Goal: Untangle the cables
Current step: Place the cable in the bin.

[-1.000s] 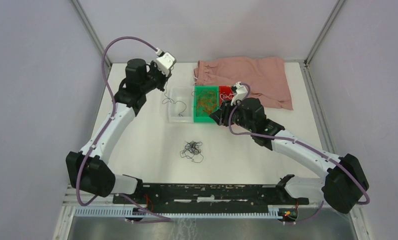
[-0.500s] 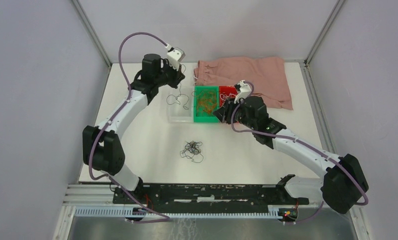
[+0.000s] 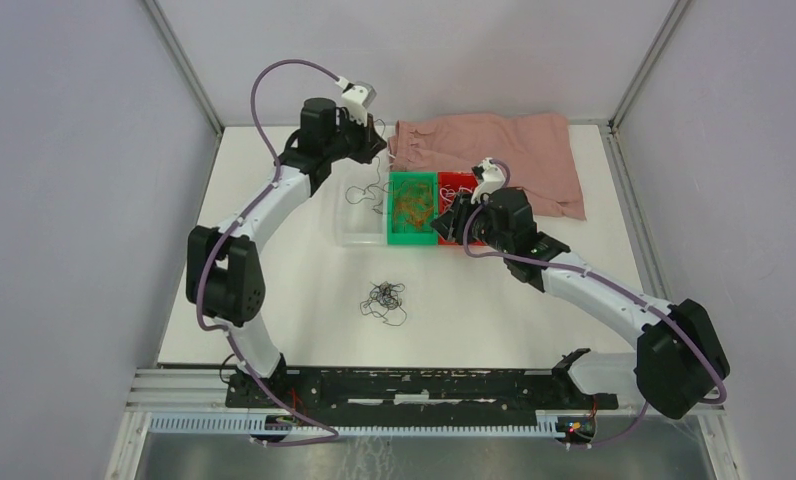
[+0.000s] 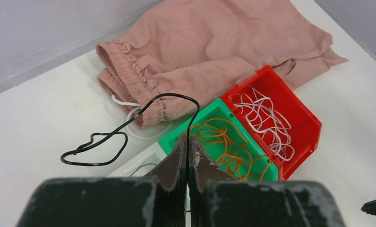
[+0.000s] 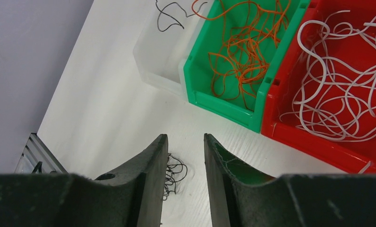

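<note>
Since a second ago, the left arm has shifted right toward the table's middle and come down a little. The left gripper [image 4: 187, 141] now sits past the clear bin [image 5: 158, 78], beside the pink cloth [image 3: 494, 150]. Its fingers are pressed together, pinching one black cable [image 4: 174, 94], which has travelled with it. The right arm has shifted slightly right. The right gripper [image 5: 185, 139] hovers at the near edge of the green bin [image 5: 214, 101] and red bin [image 5: 313, 139], its fingers partly spread with nothing between them. The black tangle [image 3: 385, 300] has not moved and lies on the white table [image 3: 294, 290], well apart from both grippers.

Three small bins stand side by side, touching: clear on the left, green in the middle, red on the right. The green bin holds loose orange cables [image 4: 224, 142]. The red bin holds loose white cables [image 4: 266, 113]. A black strand shows over the clear bin; whether it rests inside or hangs above cannot be told.

The bins are rigid plastic with straight walls, and the clear one is see-through. The cables are thin and springy, lying in loops and curls. The held cable arches up from the fingertips, then trails down into a flattened loop. The cloth is soft and wrinkled, with a gathered elastic edge and a white drawstring.
</note>
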Robot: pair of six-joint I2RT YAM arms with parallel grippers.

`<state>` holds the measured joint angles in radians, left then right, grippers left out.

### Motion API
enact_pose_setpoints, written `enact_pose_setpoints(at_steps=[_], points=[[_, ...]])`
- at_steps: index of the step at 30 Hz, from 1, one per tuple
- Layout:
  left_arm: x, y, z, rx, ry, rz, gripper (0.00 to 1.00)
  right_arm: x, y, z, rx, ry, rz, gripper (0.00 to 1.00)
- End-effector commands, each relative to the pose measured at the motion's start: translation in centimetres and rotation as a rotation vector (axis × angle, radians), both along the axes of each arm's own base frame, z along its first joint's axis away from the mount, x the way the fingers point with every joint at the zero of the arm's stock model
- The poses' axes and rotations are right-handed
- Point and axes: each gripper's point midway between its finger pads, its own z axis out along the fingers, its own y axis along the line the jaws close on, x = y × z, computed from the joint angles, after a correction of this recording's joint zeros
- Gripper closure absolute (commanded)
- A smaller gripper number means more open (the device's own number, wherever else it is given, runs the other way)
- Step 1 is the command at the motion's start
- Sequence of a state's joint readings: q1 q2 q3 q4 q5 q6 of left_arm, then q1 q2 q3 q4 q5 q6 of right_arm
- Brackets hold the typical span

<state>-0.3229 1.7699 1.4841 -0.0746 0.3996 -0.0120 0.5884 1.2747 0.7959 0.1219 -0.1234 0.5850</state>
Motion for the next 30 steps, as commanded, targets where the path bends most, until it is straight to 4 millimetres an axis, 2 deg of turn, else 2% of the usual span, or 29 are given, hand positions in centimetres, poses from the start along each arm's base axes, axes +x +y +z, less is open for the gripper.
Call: enact_pose_setpoints(at_steps=[1, 5, 8, 11, 15, 19, 24, 30], points=[[0.4, -2.0, 4.0, -0.125, -0.049, -0.017, 0.97, 0.6, 0.7, 2.1, 0.064, -0.051, 0.005, 0.6], [0.5, -1.1, 2.3, -0.082, -0.039, 0.006, 0.97, 0.6, 0.7, 1.9, 0.066, -0.039, 0.008, 0.6], [0.5, 1.3, 0.4, -0.025, -0.036, 0.042, 0.97, 0.5, 0.7, 1.7, 0.064, -0.037, 0.01, 0.61], [0.3, 3.5, -2.2, 0.024, -0.004, 0.077, 0.97, 0.6, 0.8, 1.6, 0.063, -0.033, 0.008, 0.61], [0.1, 5.2, -6.3, 0.138, 0.027, 0.11, 0.97, 0.7, 1.1, 1.9, 0.072, -0.027, 0.015, 0.61], [-0.3, 5.6, -9.3, 0.172, 0.065, 0.109, 0.97, 0.7, 1.0, 2.4, 0.064, -0.029, 0.016, 0.62], [-0.7, 5.6, -11.2, 0.179, 0.06, 0.096, 0.97, 0.6, 0.7, 2.6, 0.044, -0.031, 0.012, 0.62], [-2.1, 5.8, -14.5, 0.291, 0.088, 0.038, 0.97, 0.6, 0.6, 2.4, 0.033, -0.026, 0.011, 0.62]])
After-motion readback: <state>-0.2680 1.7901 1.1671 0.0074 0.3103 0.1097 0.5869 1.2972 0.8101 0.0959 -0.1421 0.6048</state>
